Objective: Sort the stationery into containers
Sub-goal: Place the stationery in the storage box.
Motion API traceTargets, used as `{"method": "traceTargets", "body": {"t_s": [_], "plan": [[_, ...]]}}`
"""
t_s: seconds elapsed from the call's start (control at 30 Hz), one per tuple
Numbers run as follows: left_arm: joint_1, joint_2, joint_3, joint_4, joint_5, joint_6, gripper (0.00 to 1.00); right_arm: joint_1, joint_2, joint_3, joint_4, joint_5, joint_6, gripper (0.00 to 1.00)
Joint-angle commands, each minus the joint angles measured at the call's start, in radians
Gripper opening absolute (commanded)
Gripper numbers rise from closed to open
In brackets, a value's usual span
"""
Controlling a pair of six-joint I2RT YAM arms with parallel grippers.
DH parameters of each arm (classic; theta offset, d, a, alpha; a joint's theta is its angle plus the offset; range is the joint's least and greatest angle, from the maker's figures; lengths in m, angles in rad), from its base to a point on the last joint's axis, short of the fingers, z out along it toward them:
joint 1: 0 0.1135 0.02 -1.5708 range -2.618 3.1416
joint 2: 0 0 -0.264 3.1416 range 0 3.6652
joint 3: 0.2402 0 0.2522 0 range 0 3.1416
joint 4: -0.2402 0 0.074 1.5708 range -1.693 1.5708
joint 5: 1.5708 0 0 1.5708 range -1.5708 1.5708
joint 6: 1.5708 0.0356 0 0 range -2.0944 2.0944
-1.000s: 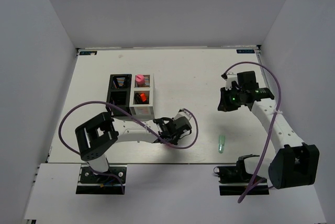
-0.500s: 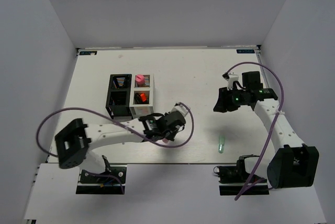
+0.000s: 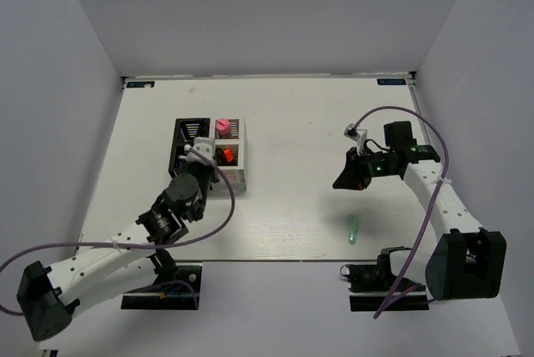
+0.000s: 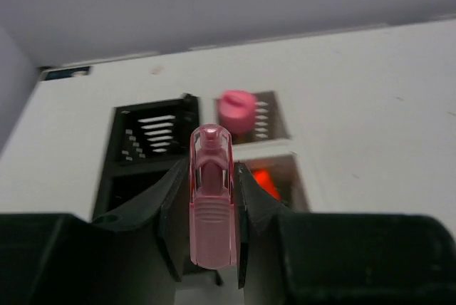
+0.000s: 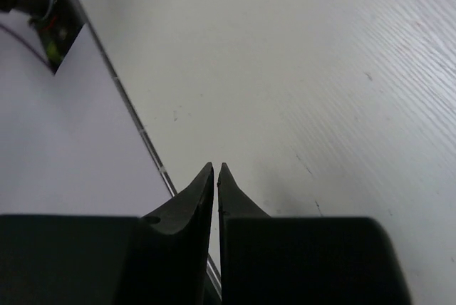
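Note:
My left gripper (image 4: pixel 211 169) is shut on a pale pink stick (image 4: pixel 211 212), held upright just in front of the two organizers. In the top view the left gripper (image 3: pixel 198 163) is at the near side of the black organizer (image 3: pixel 188 133) and the white organizer (image 3: pixel 234 175). The white one holds a fat pink marker (image 3: pixel 223 128) in its far compartment and an orange cap (image 3: pixel 224 155) in its near one. Both show in the left wrist view, the marker (image 4: pixel 236 109) and the cap (image 4: pixel 263 180). A mint stick (image 3: pixel 353 228) lies near the front edge. My right gripper (image 3: pixel 341 181) is shut and empty (image 5: pixel 215 167).
The black organizer (image 4: pixel 151 130) has slotted walls, and what it holds is not visible. The table's front edge (image 5: pixel 142 134) runs well clear of the right gripper. White walls enclose the table on three sides.
My left arm has swung from the middle front of the table back and left to the organizers, carrying the pink stick. My right gripper has drifted a little left and toward the front.

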Motion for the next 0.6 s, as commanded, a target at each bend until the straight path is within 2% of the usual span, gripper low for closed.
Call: {"method": "traceTargets", "body": {"t_s": [0.0,0.03,0.07,0.17,0.23,0.27,0.43,0.5,0.57], "plan": [[0.123,0.008,-0.025,0.268,0.004,0.150,0.00,-0.003,-0.027,-0.029,-0.073,-0.245,-0.274,0.08],[0.227,0.019,-0.019,0.261,0.031,0.126,0.00,-0.003,-0.045,-0.052,-0.070,-0.259,-0.295,0.08],[0.260,0.032,-0.015,0.255,0.108,0.086,0.00,-0.003,-0.074,-0.076,-0.065,-0.288,-0.313,0.08],[0.412,0.088,0.023,0.190,0.183,0.000,0.00,-0.004,-0.143,-0.137,0.014,-0.301,-0.316,0.08],[0.450,0.102,0.042,0.125,0.216,-0.031,0.00,-0.006,-0.163,-0.147,0.063,-0.278,-0.280,0.08],[0.514,0.124,0.050,0.108,0.239,-0.105,0.00,-0.007,-0.168,-0.145,0.064,-0.272,-0.267,0.08],[0.631,0.160,0.027,0.057,0.361,-0.229,0.00,-0.015,-0.151,-0.135,0.054,-0.273,-0.270,0.08],[0.645,0.178,0.013,0.055,0.380,-0.253,0.00,-0.017,-0.143,-0.133,0.051,-0.270,-0.269,0.08],[0.645,0.194,-0.001,0.063,0.381,-0.266,0.00,-0.021,-0.142,-0.127,0.042,-0.275,-0.272,0.13]]}}
